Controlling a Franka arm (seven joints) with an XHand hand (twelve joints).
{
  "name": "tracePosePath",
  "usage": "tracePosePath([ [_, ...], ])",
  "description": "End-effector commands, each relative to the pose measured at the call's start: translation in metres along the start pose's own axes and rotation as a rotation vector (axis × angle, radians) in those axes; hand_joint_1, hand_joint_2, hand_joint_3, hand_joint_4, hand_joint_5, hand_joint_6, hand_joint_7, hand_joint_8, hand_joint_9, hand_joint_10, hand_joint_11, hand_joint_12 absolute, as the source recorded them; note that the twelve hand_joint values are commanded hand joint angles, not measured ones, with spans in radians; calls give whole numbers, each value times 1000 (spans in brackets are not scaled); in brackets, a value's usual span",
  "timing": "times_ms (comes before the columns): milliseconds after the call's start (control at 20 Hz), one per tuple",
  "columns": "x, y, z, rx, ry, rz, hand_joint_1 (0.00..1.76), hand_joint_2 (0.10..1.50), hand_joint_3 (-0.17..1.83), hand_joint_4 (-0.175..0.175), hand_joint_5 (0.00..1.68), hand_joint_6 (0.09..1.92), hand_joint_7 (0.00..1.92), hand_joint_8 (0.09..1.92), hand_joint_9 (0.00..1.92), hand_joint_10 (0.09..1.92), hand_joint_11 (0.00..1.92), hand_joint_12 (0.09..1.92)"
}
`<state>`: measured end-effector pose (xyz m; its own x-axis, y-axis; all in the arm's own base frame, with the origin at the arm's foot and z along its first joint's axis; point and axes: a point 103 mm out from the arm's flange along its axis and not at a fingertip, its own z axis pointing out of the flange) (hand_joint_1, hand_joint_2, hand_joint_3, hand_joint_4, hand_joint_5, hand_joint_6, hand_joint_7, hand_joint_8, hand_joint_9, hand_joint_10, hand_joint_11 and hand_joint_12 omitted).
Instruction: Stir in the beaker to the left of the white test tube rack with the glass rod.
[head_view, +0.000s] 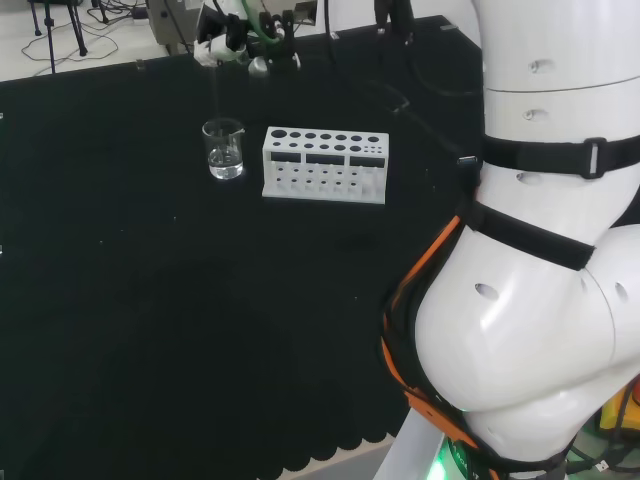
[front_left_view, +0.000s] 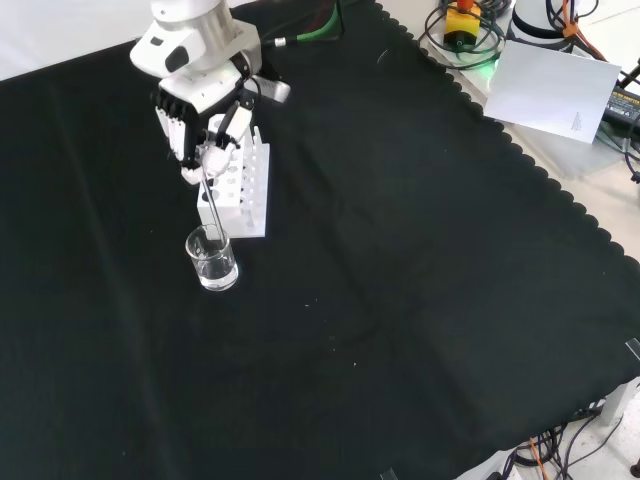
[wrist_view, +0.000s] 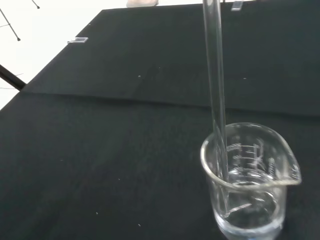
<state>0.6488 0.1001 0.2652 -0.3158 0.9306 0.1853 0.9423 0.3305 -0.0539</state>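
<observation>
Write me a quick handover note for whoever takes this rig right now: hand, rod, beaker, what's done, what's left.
Hand: shut on the glass rod, above the beaker.
Beaker: on the black cloth, left of the white test tube rack in the head view; clear liquid at the bottom.
Done: rod's lower end is inside the beaker, near its bottom.
Left: stir, then lift the rod out.

Clear glossy glass beaker (wrist_view: 250, 182) and rod (wrist_view: 215, 75); matt black cloth (wrist_view: 125, 140).
</observation>
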Motion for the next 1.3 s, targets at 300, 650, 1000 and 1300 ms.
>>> tracePosePath([
  [300,-16,27,11,19,21,-36,1302,1105,-138,-175,1169,392,1178,1006,1687,800,1476,1101],
  [650,-37,8,-4,-1,2,24,1302,1105,-138,-175,1169,392,1178,1006,1686,800,1475,1100],
  [1000,-19,-11,-3,2,-7,21,1302,1105,-138,-175,1170,392,1178,1006,1687,800,1475,1100],
  [1300,9,1,6,6,8,-25,1302,1105,-138,-175,1170,392,1178,1005,1686,800,1474,1100],
])
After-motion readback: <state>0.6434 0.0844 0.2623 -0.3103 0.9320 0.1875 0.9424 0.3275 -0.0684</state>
